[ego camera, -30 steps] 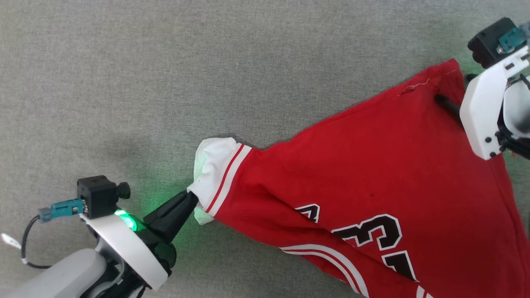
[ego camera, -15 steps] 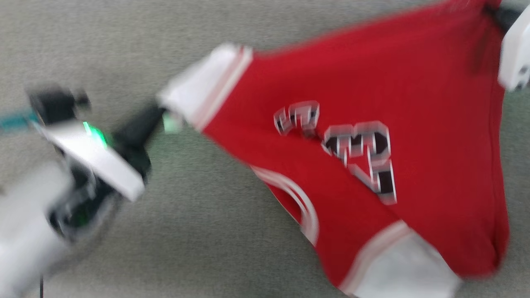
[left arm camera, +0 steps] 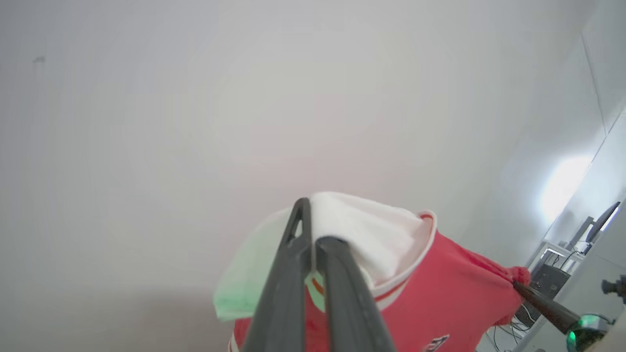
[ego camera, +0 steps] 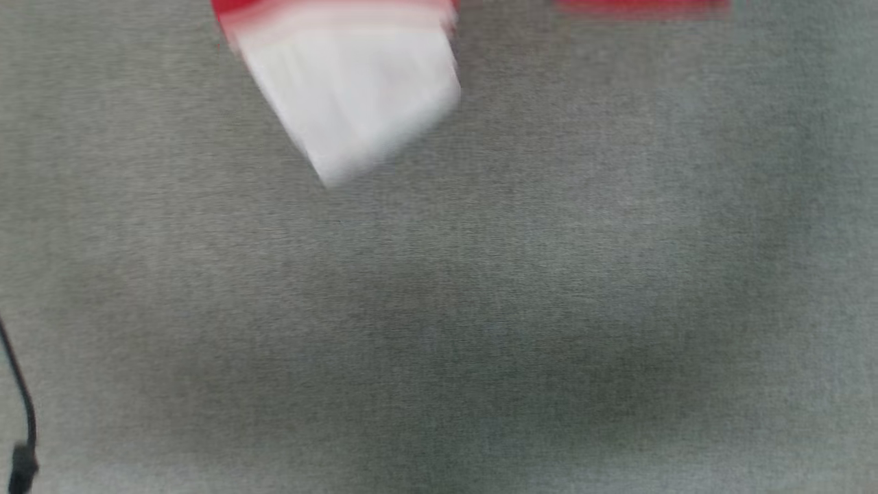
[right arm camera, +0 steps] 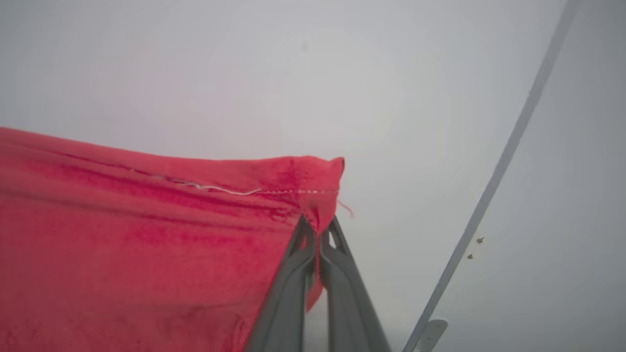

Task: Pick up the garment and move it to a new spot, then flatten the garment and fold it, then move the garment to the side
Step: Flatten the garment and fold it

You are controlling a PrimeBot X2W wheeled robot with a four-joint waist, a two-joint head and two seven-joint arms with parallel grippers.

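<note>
The garment hangs in the air, held between my two grippers. In the head view only its blurred lower end shows, a white sleeve (ego camera: pixel 350 96) and a red strip at the top edge. In the left wrist view my left gripper (left arm camera: pixel 313 237) is shut on the other white sleeve of the red garment (left arm camera: pixel 440 298). My right gripper (left arm camera: pixel 519 286) pinches a far red corner there. In the right wrist view my right gripper (right arm camera: pixel 318 226) is shut on the stitched corner of the red hem (right arm camera: pixel 122 220).
A grey cloth-covered table (ego camera: pixel 480 309) lies below the hanging sleeve. A black cable (ego camera: pixel 20 418) runs along its lower left edge. Both wrist views look at a pale wall. A desk with a monitor (left arm camera: pixel 589 232) stands far right.
My right gripper has shut on the red hem corner. Both arms have swung the garment up off the table, so only its lowest sleeve still hangs into the head view.
</note>
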